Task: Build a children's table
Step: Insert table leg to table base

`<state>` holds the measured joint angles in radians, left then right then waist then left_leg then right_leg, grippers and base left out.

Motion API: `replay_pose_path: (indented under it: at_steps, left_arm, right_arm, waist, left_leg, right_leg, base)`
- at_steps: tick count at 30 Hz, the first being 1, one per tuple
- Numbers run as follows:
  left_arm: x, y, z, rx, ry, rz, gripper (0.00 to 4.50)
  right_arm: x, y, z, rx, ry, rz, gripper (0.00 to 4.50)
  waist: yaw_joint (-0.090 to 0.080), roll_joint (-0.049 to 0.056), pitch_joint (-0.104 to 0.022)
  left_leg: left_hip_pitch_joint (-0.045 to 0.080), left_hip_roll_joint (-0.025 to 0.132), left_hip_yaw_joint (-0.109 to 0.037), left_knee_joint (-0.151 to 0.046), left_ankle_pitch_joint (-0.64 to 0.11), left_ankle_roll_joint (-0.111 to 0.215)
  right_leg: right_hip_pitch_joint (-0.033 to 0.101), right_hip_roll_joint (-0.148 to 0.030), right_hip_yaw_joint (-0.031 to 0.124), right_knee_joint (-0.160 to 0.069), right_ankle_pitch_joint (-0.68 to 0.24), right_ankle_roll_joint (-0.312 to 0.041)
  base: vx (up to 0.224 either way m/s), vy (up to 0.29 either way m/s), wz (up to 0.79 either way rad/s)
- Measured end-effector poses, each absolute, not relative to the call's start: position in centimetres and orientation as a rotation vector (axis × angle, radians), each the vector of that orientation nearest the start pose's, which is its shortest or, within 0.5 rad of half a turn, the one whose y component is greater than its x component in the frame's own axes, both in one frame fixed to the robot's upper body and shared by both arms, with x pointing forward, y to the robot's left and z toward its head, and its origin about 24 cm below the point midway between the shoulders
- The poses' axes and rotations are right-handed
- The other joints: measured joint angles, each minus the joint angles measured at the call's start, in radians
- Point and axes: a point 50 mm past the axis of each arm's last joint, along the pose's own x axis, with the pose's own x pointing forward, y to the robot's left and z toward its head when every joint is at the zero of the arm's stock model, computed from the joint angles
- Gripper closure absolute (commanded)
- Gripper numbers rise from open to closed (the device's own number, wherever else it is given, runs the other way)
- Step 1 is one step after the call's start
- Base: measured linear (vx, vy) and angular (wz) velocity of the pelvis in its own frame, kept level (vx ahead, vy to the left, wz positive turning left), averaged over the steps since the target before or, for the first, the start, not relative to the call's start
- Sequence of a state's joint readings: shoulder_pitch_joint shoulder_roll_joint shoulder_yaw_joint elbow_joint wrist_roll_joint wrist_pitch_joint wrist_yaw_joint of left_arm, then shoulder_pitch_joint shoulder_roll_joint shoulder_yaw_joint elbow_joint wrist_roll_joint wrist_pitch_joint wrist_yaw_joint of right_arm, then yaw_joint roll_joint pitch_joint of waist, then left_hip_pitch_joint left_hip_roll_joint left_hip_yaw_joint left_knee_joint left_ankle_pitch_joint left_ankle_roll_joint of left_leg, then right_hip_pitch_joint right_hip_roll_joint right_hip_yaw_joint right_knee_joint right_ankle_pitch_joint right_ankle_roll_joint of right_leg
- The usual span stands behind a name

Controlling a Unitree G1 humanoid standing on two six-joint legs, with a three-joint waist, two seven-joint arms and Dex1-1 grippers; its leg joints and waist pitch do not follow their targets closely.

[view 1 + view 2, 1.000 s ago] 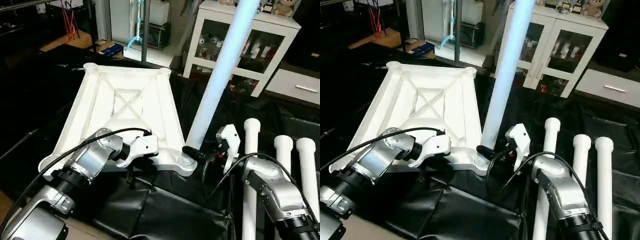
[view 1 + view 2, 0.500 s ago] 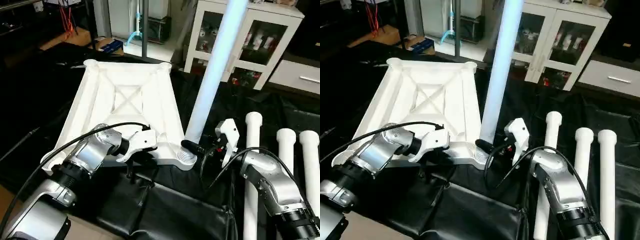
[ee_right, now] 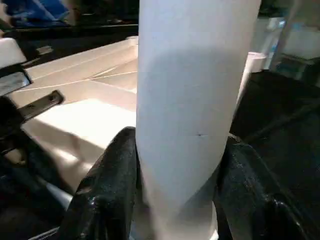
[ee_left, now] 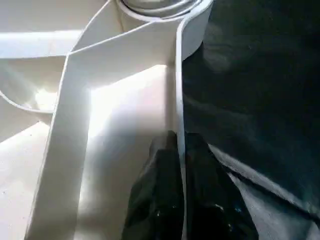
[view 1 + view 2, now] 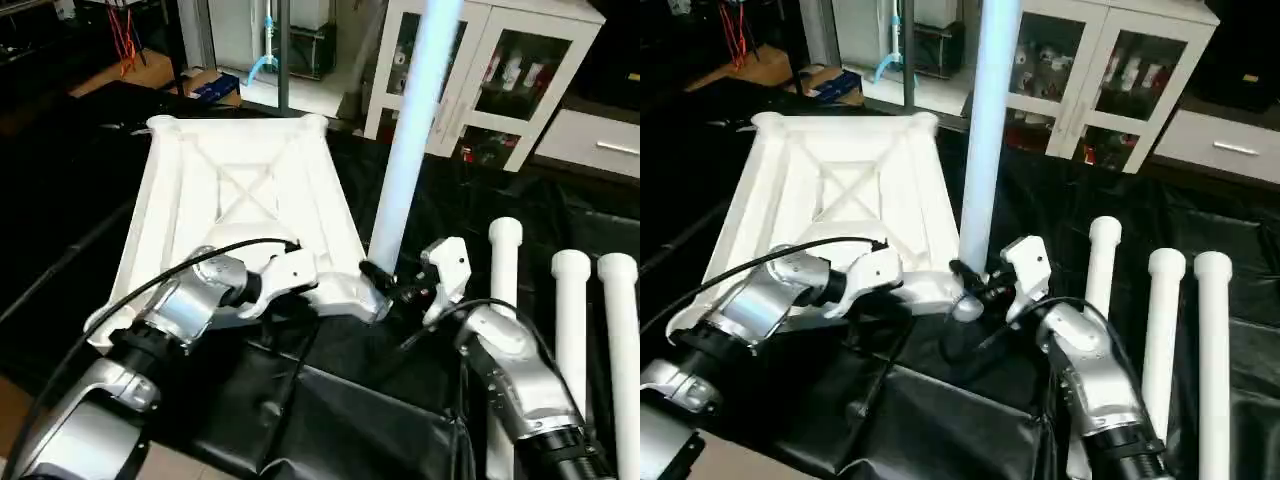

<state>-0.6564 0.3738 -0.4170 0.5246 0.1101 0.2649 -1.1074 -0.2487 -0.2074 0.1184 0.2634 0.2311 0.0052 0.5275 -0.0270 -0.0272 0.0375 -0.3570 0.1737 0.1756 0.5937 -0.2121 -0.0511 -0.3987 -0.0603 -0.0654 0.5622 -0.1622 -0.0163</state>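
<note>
In the head camera's left eye view, the white tabletop [image 5: 240,200] is lying underside up on black sheeting [image 5: 360,420], filling the upper left and centre of the frame, its X-braced ribs facing the camera. The left gripper [image 5: 300,290] is reaching in from the lower left and pinching the tabletop's near rim, close to the near right corner. A white leg [image 5: 410,150] is standing nearly upright in that corner's socket and running out of the top of the frame; the right gripper [image 5: 385,283], coming from the lower right, is clasping it just above its base. Three more legs [image 5: 570,320] are lying side by side at the right edge, well apart from the tabletop. A white glass-door cabinet [image 5: 480,80] is standing in the upper right. The right eye view is showing the same layout, with the upright leg near the frame's centre. In the left wrist view, the black fingers [image 4: 165,200] are pressing together on a thin white rim wall at the bottom centre, with the corner socket [image 4: 160,7] at the top. In the right wrist view, the leg is filling the centre, and the two black fingers [image 3: 107,185] are hugging it on either side.
</note>
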Motion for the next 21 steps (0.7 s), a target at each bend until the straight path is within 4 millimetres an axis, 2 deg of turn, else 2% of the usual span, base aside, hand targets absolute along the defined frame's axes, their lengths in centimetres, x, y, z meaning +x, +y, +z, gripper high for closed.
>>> replay_pose_path:
  at_steps: [4,7,9,11,16,21]
  left_arm:
    - [32.5,11.5,6.0,0.533,0.564,-1.218,4.5]
    - [32.5,10.5,6.1,0.508,0.555,-1.179,4.5]
    - [32.3,9.6,6.1,0.49,0.547,-1.175,4.5]
    - [32.3,8.7,6.1,0.47,0.538,-1.133,4.5]
    - [32.5,6.8,6.0,0.454,0.517,-1.024,4.5]
    - [32.8,7.4,6.1,0.479,0.504,-1.003,4.5]
  right_arm:
    - [30.1,-12.0,4.6,0.002,0.042,0.567,2.64]
    - [31.3,-11.2,4.3,-0.015,0.057,0.455,2.64]
    - [31.6,-11.1,4.0,-0.019,0.067,0.373,2.64]
    - [32.2,-11.1,4.0,-0.021,0.068,0.272,2.64]
    - [32.8,-11.2,3.8,0.036,0.048,0.079,2.64]
    - [32.7,-10.7,4.2,0.102,-0.006,0.087,2.64]
  waist:
    - [-0.009,0.0,0.0]
    - [-0.011,-0.001,0.001]
    - [-0.007,-0.001,0.001]
    - [0.004,-0.002,0.001]
    - [0.008,-0.003,0.002]
    - [0.004,-0.006,0.007]
  left_leg:
    - [-0.001,0.0,0.0,-0.001,0.0,0.0]
    - [-0.001,0.0,0.001,-0.003,0.0,0.0]
    - [-0.002,0.0,0.002,-0.005,0.0,0.0]
    - [-0.002,0.0,0.003,-0.007,0.0,0.0]
    - [-0.002,0.0,0.005,-0.007,0.0,0.0]
    - [-0.001,0.001,0.006,-0.006,0.0,0.0]
  right_leg:
    - [-0.003,0.0,0.0,0.001,0.005,-0.006]
    - [-0.004,0.0,0.0,0.001,0.009,-0.011]
    - [-0.006,0.0,0.0,0.001,0.008,-0.011]
    - [-0.006,0.0,0.0,0.001,0.007,-0.01]
    - [-0.006,0.0,0.0,0.001,0.007,-0.01]
    - [-0.007,0.0,0.001,0.004,0.008,-0.01]
  base:
    - [0.0,0.0,0.0]
    - [0.0,0.0,0.0]
    - [0.0,0.0,0.0]
    - [0.0,0.0,0.0]
    - [0.0,0.0,0.0]
    - [0.0,0.0,0.0]
